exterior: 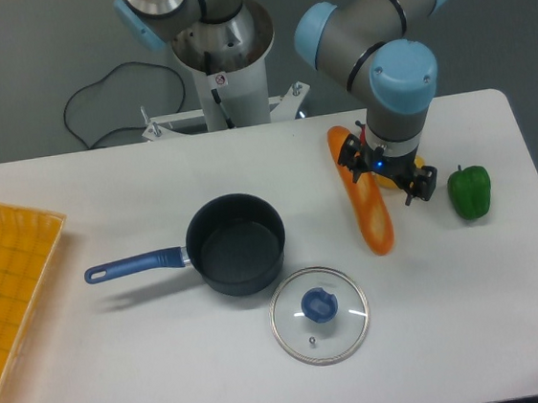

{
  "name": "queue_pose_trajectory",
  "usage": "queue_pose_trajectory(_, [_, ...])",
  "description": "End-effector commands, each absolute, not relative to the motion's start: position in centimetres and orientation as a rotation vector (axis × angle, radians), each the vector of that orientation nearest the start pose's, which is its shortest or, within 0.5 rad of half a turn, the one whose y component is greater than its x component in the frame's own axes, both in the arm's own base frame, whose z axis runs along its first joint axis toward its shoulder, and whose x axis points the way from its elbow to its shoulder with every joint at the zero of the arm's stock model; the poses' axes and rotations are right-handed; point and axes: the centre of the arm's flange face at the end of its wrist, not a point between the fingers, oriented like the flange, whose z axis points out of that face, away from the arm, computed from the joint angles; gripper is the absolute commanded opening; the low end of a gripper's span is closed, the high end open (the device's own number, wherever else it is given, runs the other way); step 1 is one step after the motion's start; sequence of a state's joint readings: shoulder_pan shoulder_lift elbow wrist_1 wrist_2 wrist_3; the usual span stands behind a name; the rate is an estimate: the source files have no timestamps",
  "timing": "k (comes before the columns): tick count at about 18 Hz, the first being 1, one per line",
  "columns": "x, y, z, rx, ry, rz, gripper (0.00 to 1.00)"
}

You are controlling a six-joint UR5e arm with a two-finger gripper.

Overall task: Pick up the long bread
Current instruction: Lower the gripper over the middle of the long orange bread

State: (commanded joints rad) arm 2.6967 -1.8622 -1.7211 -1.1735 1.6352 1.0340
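Lying on the white desk [173, 385], the long bread [363, 196], just left of wide-spread fingers [389, 175]. Risking a missed grab, closing too far right, maybe bumping the green pepper [469, 192].

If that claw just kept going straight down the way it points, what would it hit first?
Probably the long bread: the gripper hangs over its upper half, slightly toward its right side. Depth is unclear from this one view, so it might meet the table beside it instead.
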Motion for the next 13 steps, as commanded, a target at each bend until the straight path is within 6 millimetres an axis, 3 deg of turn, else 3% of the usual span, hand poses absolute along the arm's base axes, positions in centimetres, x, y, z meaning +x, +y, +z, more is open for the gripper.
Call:
queue_pose_trajectory(3, [-46.6, 35.6, 29.6, -3.206, -0.165, -0.028, 1.0])
queue_pose_trajectory(13, [-47.1, 34.6, 23.6, -3.239, -0.201, -0.165, 1.0])
